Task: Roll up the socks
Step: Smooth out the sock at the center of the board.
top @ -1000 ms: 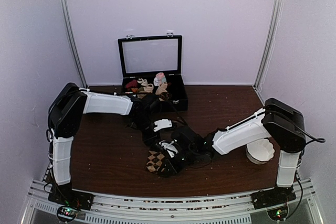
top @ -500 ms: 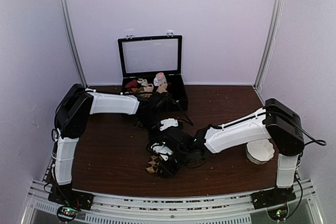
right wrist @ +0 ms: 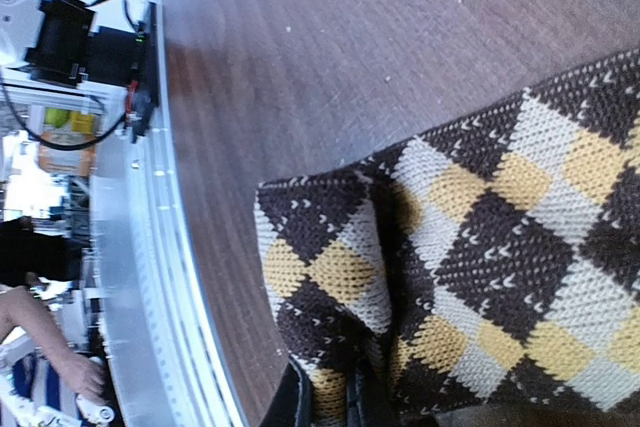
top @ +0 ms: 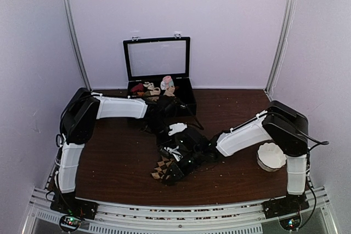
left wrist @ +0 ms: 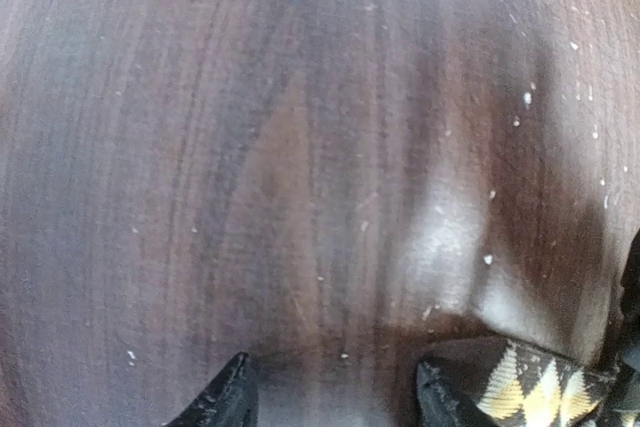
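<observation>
Left wrist view shows the left gripper (left wrist: 335,399) held low over the table (left wrist: 300,147) with its two dark fingertips (left wrist: 232,397) spread apart. Only bare wood lies in the gap, so this gripper carries nothing. The argyle edge of the socks (left wrist: 530,392) lies just beside the fingertip on the right of that view; whether the two touch cannot be told. This open, low posture appears to be a standby position, from which the left gripper could pin or take the fabric as the roll is formed. In the overhead view, a black case (top: 159,94) stands well behind with its lid raised and small sock rolls inside, well apart from the working area and taking no part in this step. The socks lie flat, with one end folded up, near the front centre of the table, partly under the right arm's wrist. The right gripper (right wrist: 330,402) has its fingers (right wrist: 292,402) drawn almost together, pinching a narrow fold of the knit at the socks' near edge. The fabric beside the fold is doubled over and sits clear of the wood, which suggests that the grip serves to turn the edge over on itself. A white bowl (top: 271,156) rests at the far right beside the right arm, unused.
</observation>
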